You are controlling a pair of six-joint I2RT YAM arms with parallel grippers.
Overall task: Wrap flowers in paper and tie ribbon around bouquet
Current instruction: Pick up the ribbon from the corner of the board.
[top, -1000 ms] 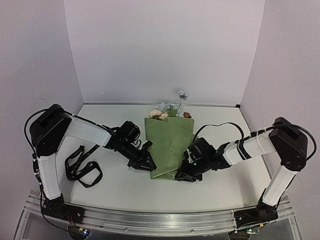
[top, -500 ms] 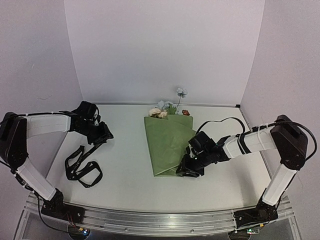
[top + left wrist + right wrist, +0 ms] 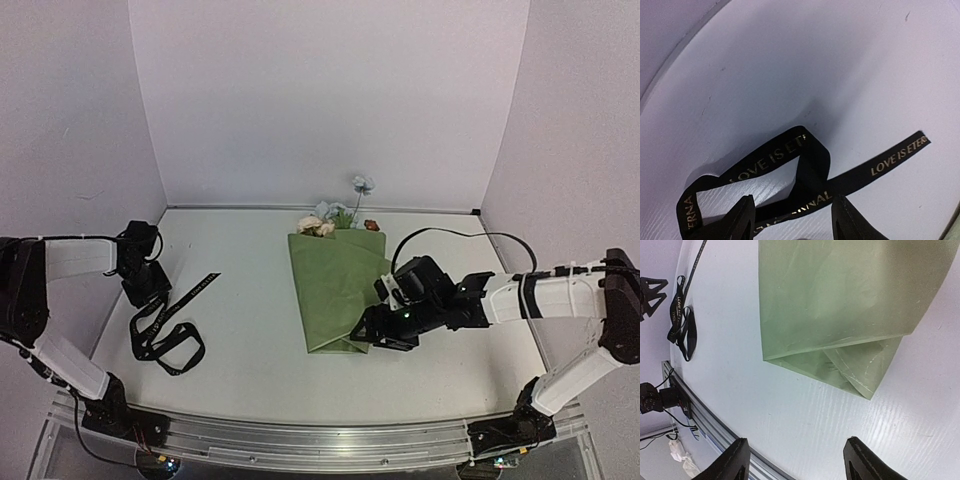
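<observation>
Moved: left hand swung left, away from bouquet, over ribbon.
Grip: left hand open, empty.
Right: right hand open, empty, beside bouquet.

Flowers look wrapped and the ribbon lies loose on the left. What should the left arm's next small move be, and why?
Probably lower the left gripper and close on the ribbon: its open fingers straddle a loose strand on the table, and the bouquet lies wrapped but untied.
</observation>
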